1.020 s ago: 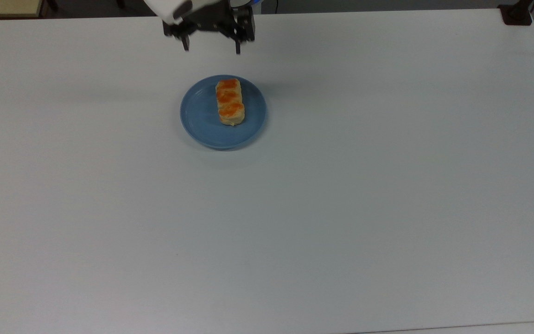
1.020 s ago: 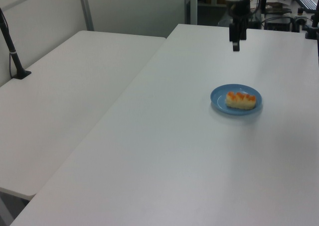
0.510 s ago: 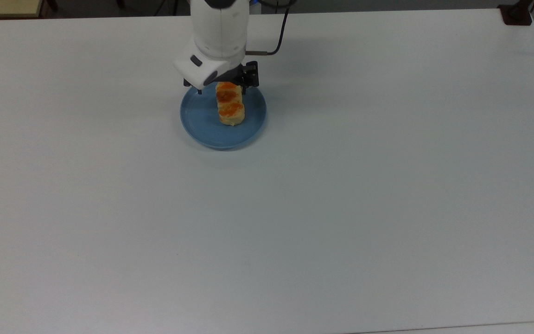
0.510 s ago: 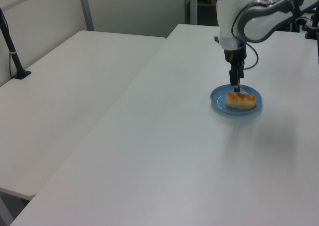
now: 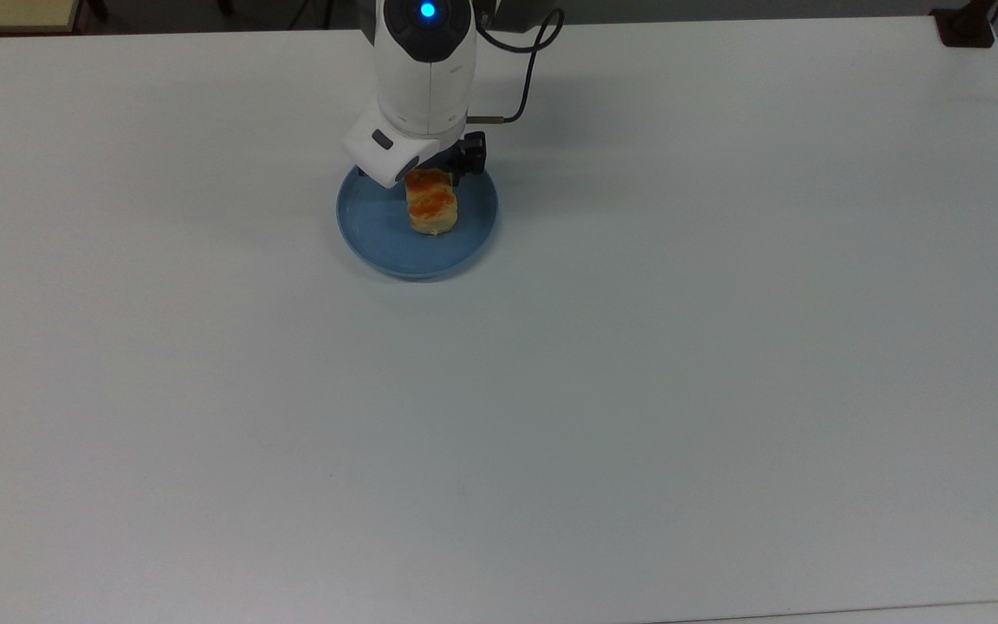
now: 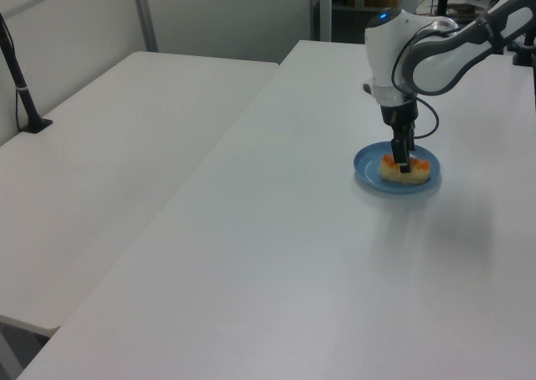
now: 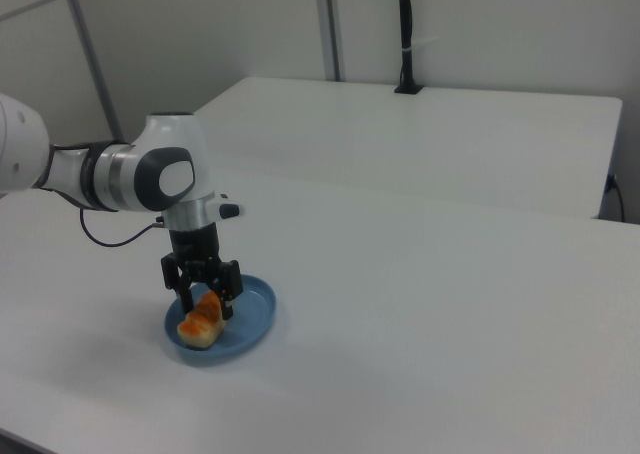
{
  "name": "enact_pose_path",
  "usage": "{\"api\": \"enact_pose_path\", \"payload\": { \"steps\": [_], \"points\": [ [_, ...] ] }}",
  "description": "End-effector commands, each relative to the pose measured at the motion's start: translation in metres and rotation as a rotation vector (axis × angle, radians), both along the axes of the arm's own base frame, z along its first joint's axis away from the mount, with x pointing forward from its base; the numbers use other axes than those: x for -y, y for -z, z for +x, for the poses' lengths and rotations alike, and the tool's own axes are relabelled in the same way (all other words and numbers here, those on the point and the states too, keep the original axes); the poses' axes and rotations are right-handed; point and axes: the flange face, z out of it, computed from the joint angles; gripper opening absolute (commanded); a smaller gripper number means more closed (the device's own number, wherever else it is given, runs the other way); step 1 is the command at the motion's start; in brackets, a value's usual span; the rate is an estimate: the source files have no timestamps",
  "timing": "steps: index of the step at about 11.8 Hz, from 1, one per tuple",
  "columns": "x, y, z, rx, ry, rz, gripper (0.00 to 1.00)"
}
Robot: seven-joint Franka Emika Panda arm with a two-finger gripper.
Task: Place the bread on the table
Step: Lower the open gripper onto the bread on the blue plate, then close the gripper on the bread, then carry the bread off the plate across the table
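Bread, oblong and glazed, lies on round plate; open fingers straddle it.

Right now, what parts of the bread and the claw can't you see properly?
- Top view: the arm covers the far end of the bread and part of the plate.
- Left view: the claw stands in front of the bread's middle, so any touch is hidden.
- Right view: the claw's fingers straddle the bread; whether they press it cannot be told.

End effector has lowered over the bread
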Motion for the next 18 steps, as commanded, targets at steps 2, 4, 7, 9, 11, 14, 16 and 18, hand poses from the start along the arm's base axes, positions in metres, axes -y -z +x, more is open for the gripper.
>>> {"api": "enact_pose_path", "payload": {
  "steps": [2,4,7,9,11,14,16,18],
  "points": [
    [-0.003,0.006,0.001,0.037,-0.015,-0.002,0.5],
    [-0.004,-0.003,0.002,0.04,-0.01,0.003,0.38],
    [-0.01,-0.076,0.026,0.059,0.012,0.039,0.38],
    [-0.05,-0.11,0.049,0.119,-0.002,0.11,0.39],
    [-0.114,-0.109,0.072,0.138,-0.043,0.156,0.39],
    [-0.17,-0.072,0.098,0.135,-0.024,0.145,0.43],
    [-0.197,-0.038,0.114,0.148,-0.031,0.126,0.47],
    [-0.209,-0.012,0.12,0.184,0.0,0.12,0.52]
  ]
}}
